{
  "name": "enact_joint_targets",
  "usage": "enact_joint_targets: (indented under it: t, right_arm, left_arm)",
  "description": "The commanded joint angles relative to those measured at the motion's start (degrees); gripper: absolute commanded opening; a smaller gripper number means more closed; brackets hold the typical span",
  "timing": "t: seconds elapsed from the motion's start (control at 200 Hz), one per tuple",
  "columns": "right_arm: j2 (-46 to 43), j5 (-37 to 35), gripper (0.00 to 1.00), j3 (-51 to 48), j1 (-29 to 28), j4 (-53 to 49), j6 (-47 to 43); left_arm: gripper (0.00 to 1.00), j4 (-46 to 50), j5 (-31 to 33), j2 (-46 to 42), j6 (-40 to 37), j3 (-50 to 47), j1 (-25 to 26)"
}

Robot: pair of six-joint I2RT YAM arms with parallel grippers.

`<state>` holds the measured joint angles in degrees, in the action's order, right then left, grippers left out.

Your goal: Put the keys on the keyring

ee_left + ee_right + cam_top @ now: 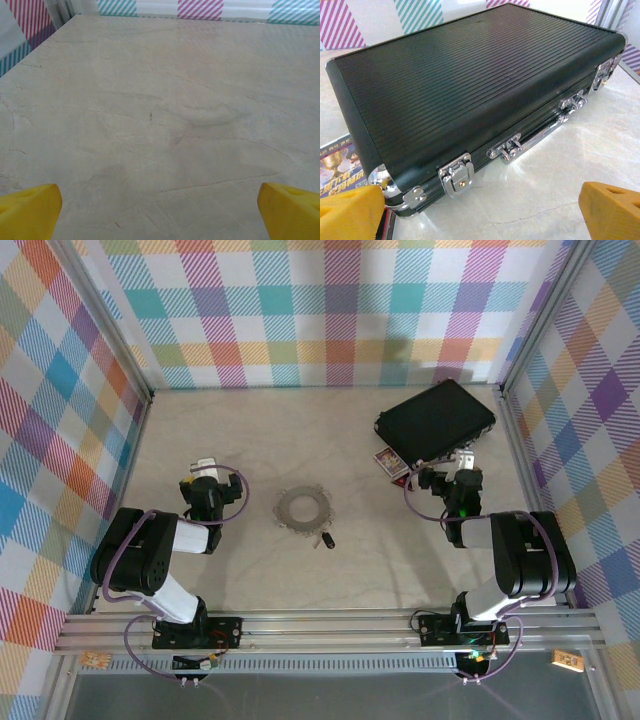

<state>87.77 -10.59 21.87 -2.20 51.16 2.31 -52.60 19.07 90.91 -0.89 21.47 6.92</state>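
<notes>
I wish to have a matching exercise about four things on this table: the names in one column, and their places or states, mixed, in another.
Things:
1. key
2. keyring
3. black case
4. colourful card

Descriptions:
a. flat round silvery coil, in the middle
b. closed, far right
c. small, black-headed, by the coil's near edge
d. at the case's near-left corner

Pairs: 1-c, 2-a, 3-b, 4-d

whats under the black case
A colourful printed card lies at the black case corner, its edge seeming to slip beneath. The case otherwise sits flat on the table, so how far the card goes, and anything else beneath, is covered.
</notes>
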Motion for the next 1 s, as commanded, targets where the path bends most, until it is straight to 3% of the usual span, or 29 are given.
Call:
enact_joint_targets:
  t: [0.0,0.99]
  right_arm:
    - [0.23,0.39,0.99,0.28,0.35,-0.79,0.97]
    - [0.21,0.39,0.99,0.19,0.40,-0.77,0.95]
  left_arm:
    - [1.00,-0.72,-1.58,-0.29,0.37,0.28,-0.39]
    - [1.00,0.22,-3.42,-0.11,-0.34,0.87,-0.36]
